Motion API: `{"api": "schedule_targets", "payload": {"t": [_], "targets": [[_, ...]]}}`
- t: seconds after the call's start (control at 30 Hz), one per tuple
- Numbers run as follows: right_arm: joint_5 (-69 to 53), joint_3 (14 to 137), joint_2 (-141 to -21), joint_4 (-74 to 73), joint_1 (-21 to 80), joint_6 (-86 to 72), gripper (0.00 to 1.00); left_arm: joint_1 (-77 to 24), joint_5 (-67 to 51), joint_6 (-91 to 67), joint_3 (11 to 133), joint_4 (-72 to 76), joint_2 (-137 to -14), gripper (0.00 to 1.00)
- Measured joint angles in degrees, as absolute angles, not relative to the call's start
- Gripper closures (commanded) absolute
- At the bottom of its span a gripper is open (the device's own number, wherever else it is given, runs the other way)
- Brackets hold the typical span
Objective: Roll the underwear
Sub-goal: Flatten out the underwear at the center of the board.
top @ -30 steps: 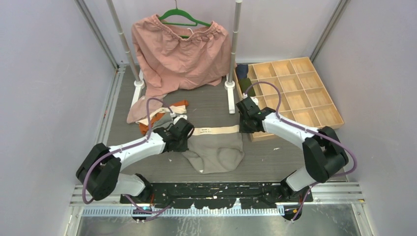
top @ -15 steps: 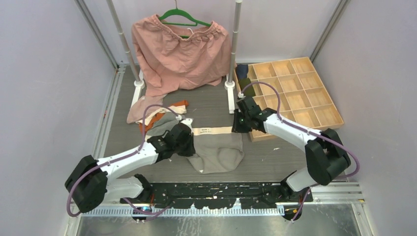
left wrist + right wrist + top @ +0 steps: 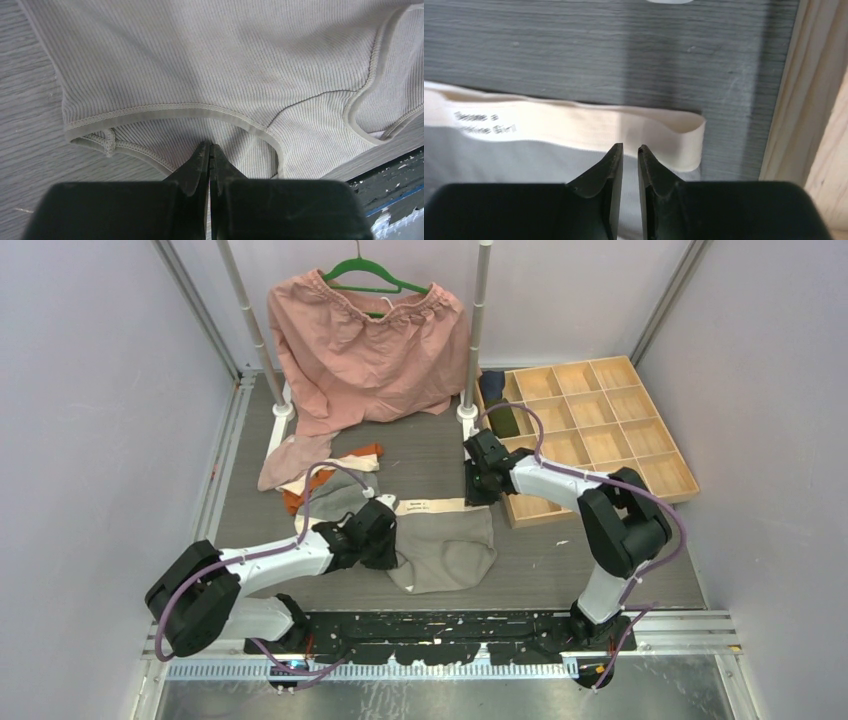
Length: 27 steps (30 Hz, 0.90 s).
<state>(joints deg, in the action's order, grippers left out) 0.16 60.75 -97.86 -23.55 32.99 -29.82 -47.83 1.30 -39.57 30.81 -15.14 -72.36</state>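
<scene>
One grey underwear (image 3: 445, 555) flat, left gripper (image 3: 209, 147) closed at its hem (image 3: 170, 107), right gripper (image 3: 630, 148) slightly parted above waistband (image 3: 574, 125)

Pale lilac walls (image 3: 90, 390), grey wood-grain bench (image 3: 420, 455), two white upright poles (image 3: 478, 330), metal rail (image 3: 450, 668) along near edge.

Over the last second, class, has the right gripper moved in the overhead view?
Yes. The right gripper has shifted left, off the left edge of the wooden tray, and now sits roughly in line with the rack post foot.
</scene>
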Motion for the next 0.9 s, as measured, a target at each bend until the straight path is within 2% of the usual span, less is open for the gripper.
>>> {"api": "schedule_targets", "payload": {"t": [0.13, 0.33, 0.6, 0.8, 0.9], "targets": [[3.40, 61.41, -101.32, -24.16, 32.99, -29.10, 0.76, -47.90, 2.26, -41.36, 30.81, -16.05, -72.36, 0.99], [9.21, 61.73, -101.25, -25.61, 33.01, -28.58, 0.74, -47.97, 4.10, -43.55, 31.09, -17.56, -72.23, 0.99], [11.18, 59.46, -98.61, -27.07, 32.99, -28.60, 0.68, -48.01, 6.79, -45.06, 32.73, -21.21, -72.97, 0.99], [9.56, 56.27, -91.85, -28.27, 32.97, -28.62, 0.58, -48.01, 8.34, -45.84, 33.04, -23.09, -72.58, 0.99], [8.27, 55.51, -87.66, -28.49, 32.97, -28.93, 0.49, -47.99, 9.93, -45.60, 33.08, -25.85, -71.57, 0.99]]}}
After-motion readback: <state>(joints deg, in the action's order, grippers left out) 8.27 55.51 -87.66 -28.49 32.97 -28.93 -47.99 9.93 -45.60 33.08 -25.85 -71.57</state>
